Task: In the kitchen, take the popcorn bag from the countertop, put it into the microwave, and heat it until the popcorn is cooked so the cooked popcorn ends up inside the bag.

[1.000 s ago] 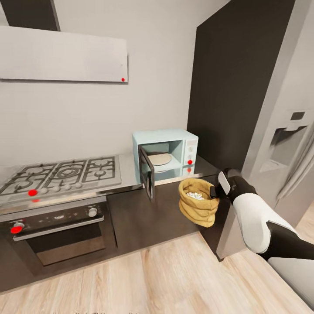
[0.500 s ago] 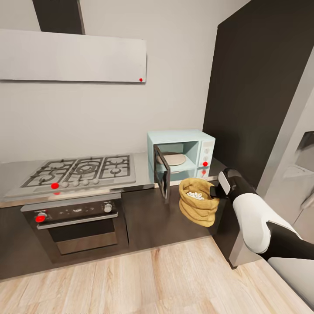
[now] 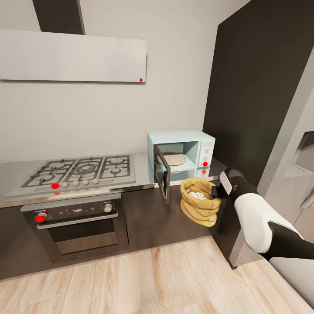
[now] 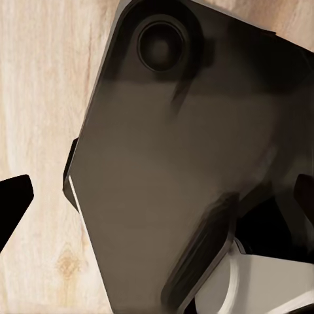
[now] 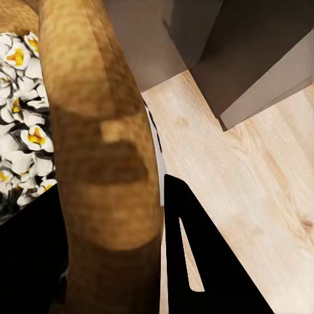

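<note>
Head view shows the right end effector (image 3: 216, 191) clamped on the rolled rim of the popcorn bag (image 3: 199, 208), which hangs in the air in front of the dark cabinet fronts, below the edge of the table (image 3: 139, 174) and just right of the open microwave door (image 3: 162, 178). Against the picture of half a second ago, bag and end effector sit a touch further right and slightly lower, while the room is framed the same; the larger swing of the scene a second ago reads as the camera turning, not the things moving. The bag is full of white popped kernels (image 5: 19, 140), seen plainly in the right wrist view beside the rim (image 5: 104, 150) that the two dark fingers (image 5: 196, 261) pinch.

So the popcorn looks already cooked, yet the bag is outside the microwave (image 3: 183, 150), whose cavity and turntable plate stand bare. Judged from that, the bag probably needs to go back onto the plate.

In the way: the door stands swung out toward the robot, right next to the bag, and the table edge lies above it, so the bag must be lifted and steered around both. The gas hob (image 3: 80, 170) and oven (image 3: 76, 222) sit well apart to the left; the tall dark cabinet (image 3: 257, 100) closes in on the right.

The left wrist view shows a dark robot part over the wood floor (image 4: 39, 98); whether the left end effector is open cannot be told.
</note>
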Robot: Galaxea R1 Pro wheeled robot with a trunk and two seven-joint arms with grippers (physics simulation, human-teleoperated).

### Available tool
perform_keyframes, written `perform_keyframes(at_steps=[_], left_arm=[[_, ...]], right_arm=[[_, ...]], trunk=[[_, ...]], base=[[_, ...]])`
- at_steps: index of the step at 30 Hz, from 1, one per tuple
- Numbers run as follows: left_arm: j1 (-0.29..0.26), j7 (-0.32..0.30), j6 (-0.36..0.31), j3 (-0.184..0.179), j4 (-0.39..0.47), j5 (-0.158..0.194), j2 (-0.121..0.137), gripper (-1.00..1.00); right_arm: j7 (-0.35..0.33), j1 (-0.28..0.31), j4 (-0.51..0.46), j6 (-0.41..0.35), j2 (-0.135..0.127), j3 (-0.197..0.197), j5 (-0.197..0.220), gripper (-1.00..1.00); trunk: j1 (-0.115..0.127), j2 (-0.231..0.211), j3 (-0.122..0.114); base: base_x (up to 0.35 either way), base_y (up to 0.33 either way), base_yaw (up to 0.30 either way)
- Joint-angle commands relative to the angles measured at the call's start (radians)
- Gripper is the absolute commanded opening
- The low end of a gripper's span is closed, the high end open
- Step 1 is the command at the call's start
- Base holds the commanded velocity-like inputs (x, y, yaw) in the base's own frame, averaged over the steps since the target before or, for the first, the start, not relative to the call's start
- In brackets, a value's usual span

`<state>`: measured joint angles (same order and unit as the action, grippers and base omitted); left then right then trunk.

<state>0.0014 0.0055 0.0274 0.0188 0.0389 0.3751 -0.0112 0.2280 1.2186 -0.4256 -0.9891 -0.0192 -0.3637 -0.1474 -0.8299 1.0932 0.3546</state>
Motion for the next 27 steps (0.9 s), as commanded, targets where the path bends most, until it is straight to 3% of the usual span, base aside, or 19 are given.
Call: perform_keyframes(at_steps=[1,22,27], left_arm=[[0.000,0.001,0.002,0.001,0.001,0.004,-0.001,1.00],[0.000,0.001,0.002,0.001,0.001,0.002,-0.001,1.00],[0.000,0.001,0.002,0.001,0.001,0.002,-0.002,1.00]], right_arm=[[-0.004,0.001,-0.001,-0.003,0.001,-0.008,-0.009,-1.00],[-0.004,0.002,-0.025,-0.058,-0.005,-0.004,-0.017,-1.00],[-0.003,0.001,-0.118,-0.058,-0.008,-0.004,-0.013,-1.00]], trunk=[[0.000,0.001,0.001],[0.000,0.001,0.001],[0.000,0.001,0.001]], base=[[0.000,0.000,0.000],[0.000,0.000,0.000],[0.000,0.000,0.000]])
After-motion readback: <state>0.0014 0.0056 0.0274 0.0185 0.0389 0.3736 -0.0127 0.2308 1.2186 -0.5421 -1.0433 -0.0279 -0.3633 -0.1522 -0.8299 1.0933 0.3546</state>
